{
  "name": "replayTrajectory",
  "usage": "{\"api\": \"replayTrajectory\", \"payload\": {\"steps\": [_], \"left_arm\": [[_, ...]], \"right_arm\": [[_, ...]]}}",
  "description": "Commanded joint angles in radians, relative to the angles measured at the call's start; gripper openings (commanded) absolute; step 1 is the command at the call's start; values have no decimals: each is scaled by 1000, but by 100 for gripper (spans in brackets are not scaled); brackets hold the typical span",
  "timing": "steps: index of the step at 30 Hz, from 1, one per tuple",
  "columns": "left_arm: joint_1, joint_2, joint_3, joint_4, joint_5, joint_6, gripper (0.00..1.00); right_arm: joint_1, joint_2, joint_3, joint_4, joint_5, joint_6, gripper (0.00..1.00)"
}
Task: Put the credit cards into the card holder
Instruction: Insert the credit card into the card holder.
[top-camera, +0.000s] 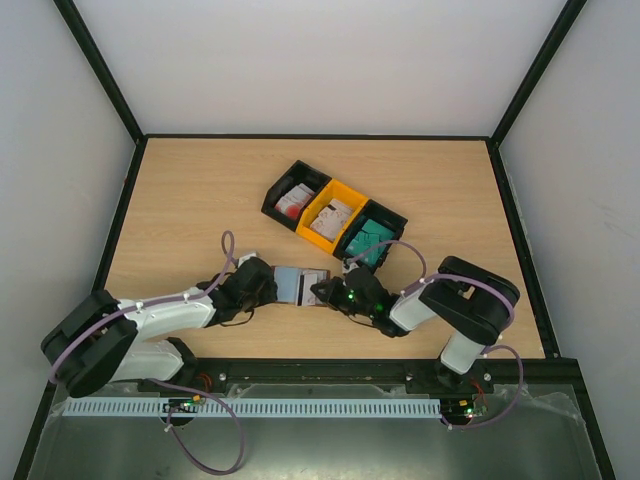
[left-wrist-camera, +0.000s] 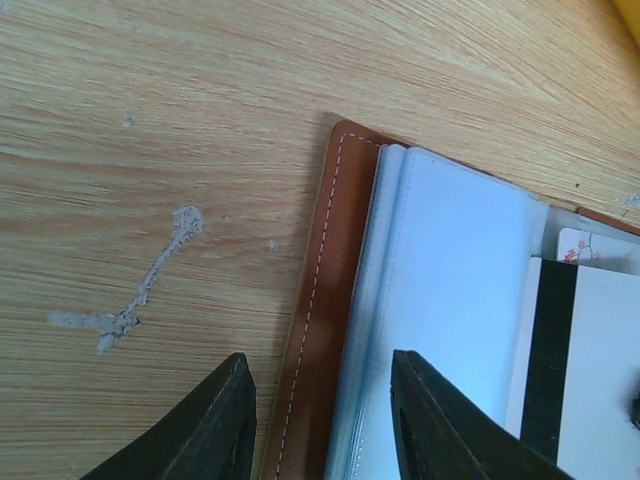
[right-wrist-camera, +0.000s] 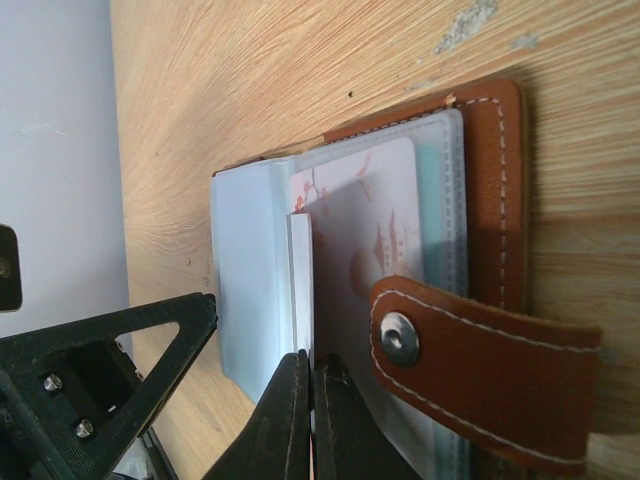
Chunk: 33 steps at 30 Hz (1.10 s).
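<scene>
The brown card holder (top-camera: 300, 284) lies open on the table between both grippers, its pale blue pockets (left-wrist-camera: 450, 290) facing up and its snap tab (right-wrist-camera: 470, 350) folded over. My right gripper (right-wrist-camera: 313, 365) is shut on a white credit card (right-wrist-camera: 301, 280) with a black stripe (left-wrist-camera: 555, 360), held edge-on at the pockets. Another card with red marks (right-wrist-camera: 385, 215) sits in a pocket. My left gripper (left-wrist-camera: 320, 375) is open and straddles the holder's left edge, one finger (left-wrist-camera: 225, 420) over the wood, the other (left-wrist-camera: 430, 420) over the pocket.
Three bins stand in a diagonal row behind the holder: a black one (top-camera: 272, 192) with white and red cards, a yellow one (top-camera: 318, 237) with pale cards, and a black one (top-camera: 398, 216) with teal cards. Black frame rails edge the table.
</scene>
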<state>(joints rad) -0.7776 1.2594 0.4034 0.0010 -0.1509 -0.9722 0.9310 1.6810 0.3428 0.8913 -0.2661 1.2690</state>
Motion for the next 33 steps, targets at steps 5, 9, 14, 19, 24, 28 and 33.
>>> {"api": "replayTrajectory", "payload": {"steps": [5, 9, 14, 19, 24, 28, 33], "left_arm": [[6, 25, -22, -1, -21, 10, 36], [6, 38, -18, -14, -16, 10, 30], [5, 49, -19, -20, -8, 13, 23], [5, 51, -21, -24, 1, 21, 21], [5, 51, -19, -21, 9, 26, 21], [5, 58, -20, -13, 18, 30, 21], [5, 64, -18, -3, 29, 31, 22]], "right_arm": [[8, 50, 19, 43, 25, -31, 2], [3, 72, 37, 48, 12, -34, 2], [-20, 80, 56, 48, -12, -33, 2], [-34, 96, 95, 10, -23, -59, 2], [-34, 151, 116, 12, -32, -70, 2], [-33, 182, 117, 34, -40, -85, 2], [-33, 217, 133, 49, -50, -88, 2]]}}
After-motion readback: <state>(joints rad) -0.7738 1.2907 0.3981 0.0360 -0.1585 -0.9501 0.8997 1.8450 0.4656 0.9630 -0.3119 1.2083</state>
